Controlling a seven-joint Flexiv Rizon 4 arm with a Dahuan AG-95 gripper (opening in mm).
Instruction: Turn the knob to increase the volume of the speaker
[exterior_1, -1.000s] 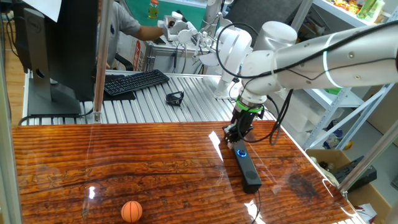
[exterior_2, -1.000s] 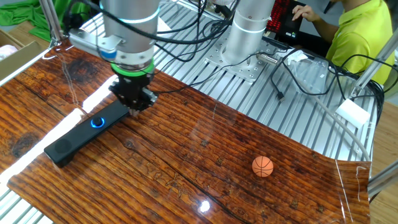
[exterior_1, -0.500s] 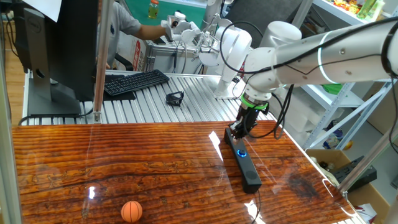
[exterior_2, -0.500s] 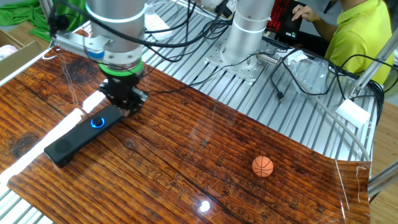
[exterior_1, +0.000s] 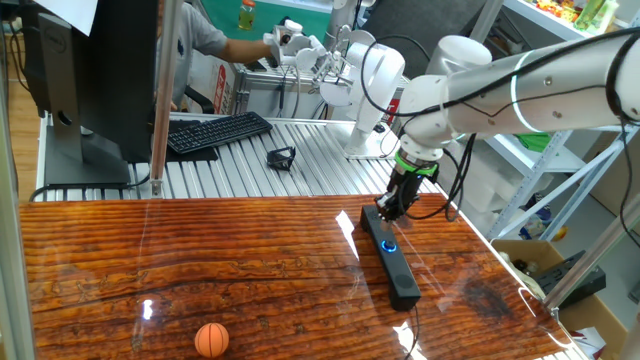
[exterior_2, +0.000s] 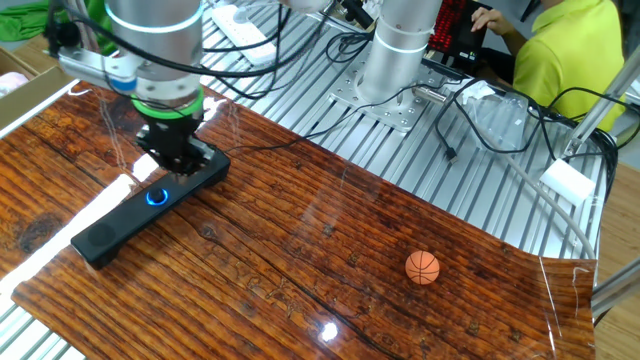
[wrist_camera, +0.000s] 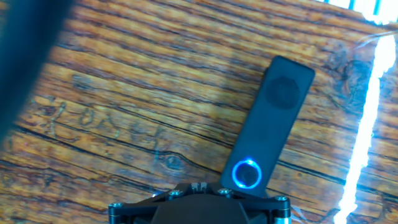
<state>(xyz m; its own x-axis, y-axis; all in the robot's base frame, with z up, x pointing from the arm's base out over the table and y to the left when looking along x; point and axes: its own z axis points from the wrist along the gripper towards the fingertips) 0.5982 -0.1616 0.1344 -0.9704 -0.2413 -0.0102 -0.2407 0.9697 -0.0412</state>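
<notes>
Step in hand: you look to be positioning over the control, not yet turning it. The black two-finger gripper (exterior_2: 174, 160) hangs over the end of the long matte-black bar speaker (exterior_2: 150, 208) nearest the ribbed metal deck, just beside the small round black knob with the glowing blue ring (exterior_2: 156, 196).

Doing it well: bring the fingers straight over the knob (exterior_1: 389, 245) so they straddle it evenly, then come down vertically. The speaker (exterior_1: 390, 255) sits loose on the glossy wooden table (exterior_1: 180, 270), so I judge an off-centre grip would swing the whole bar rather than rotate the control. Close gently, and twist about the knob's own axis.

Grip state: I cannot tell how far apart the fingers stand. The hand view shows only the mount's lower edge, and both fixed views show a dark mass at the tip (no clear gap either way).

Knob: in the hand view it sits near the bar's middle, its blue ring (wrist_camera: 247, 173) just above the gripper body. It is far narrower than the bar is long.

Speaker: slim, rectangular, flat on the table near its edge, angled across the wood grain (wrist_camera: 268, 127).

Nearby: a small orange basketball (exterior_2: 422, 267) lies well apart, out of your way.
</notes>
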